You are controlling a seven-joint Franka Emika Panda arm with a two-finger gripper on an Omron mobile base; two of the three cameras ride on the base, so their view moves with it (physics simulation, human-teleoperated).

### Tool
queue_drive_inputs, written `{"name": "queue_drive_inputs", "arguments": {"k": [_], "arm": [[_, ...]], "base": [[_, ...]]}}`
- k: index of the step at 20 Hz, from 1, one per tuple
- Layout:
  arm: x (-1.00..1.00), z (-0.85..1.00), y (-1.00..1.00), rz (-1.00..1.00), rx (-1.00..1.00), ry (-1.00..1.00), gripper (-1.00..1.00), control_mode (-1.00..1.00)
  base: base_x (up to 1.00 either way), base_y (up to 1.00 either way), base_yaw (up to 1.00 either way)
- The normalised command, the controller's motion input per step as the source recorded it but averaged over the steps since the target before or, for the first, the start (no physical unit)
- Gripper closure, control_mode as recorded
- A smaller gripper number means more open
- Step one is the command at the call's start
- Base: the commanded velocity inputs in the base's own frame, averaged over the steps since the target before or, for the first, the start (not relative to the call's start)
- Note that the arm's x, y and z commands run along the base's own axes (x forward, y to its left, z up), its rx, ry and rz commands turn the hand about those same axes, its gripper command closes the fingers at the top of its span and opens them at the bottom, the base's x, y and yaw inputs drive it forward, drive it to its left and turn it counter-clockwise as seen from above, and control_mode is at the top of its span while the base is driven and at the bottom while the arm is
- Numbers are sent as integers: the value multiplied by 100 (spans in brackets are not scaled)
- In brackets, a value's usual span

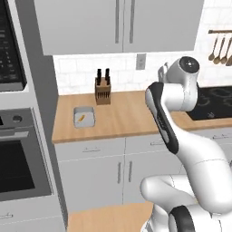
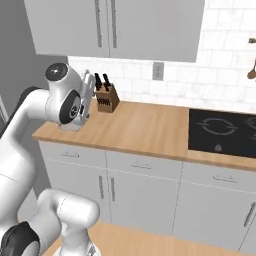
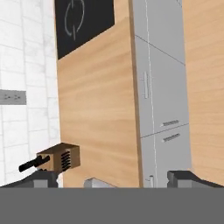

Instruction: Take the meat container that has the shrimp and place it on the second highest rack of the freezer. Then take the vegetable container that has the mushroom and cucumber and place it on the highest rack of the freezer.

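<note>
A small pale grey meat container (image 1: 84, 117) with an orange shrimp piece in it sits on the wooden counter (image 1: 122, 118), left of centre and in front of the knife block. Its grey edge (image 3: 98, 183) shows at the bottom of the hand view, between the fingertips. My gripper (image 3: 116, 179) is held up in front of me, short of the counter, open, with nothing between its fingers. In the right base view my hand (image 2: 89, 94) appears high beside the knife block, and the arm hides the container. The vegetable container and the freezer are out of view.
A wooden knife block (image 1: 103, 90) stands at the back of the counter. A black cooktop (image 1: 213, 102) lies to the right. A wall oven stack (image 1: 18, 154) borders the counter's left end. Upper cabinets (image 1: 118, 22) hang overhead and utensils (image 1: 219, 47) hang at the far right.
</note>
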Motion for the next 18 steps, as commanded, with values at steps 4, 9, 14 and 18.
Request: {"name": "queue_drive_inputs", "arguments": {"k": [4, 9, 14, 18], "arm": [[0, 0, 0, 0, 0, 0, -100, 100], [0, 0, 0, 0, 0, 0, -100, 100], [0, 0, 0, 0, 0, 0, -100, 100], [0, 0, 0, 0, 0, 0, -100, 100]], "base": [[35, 18, 6], [22, 59, 1], [47, 30, 0], [63, 0, 2]]}}
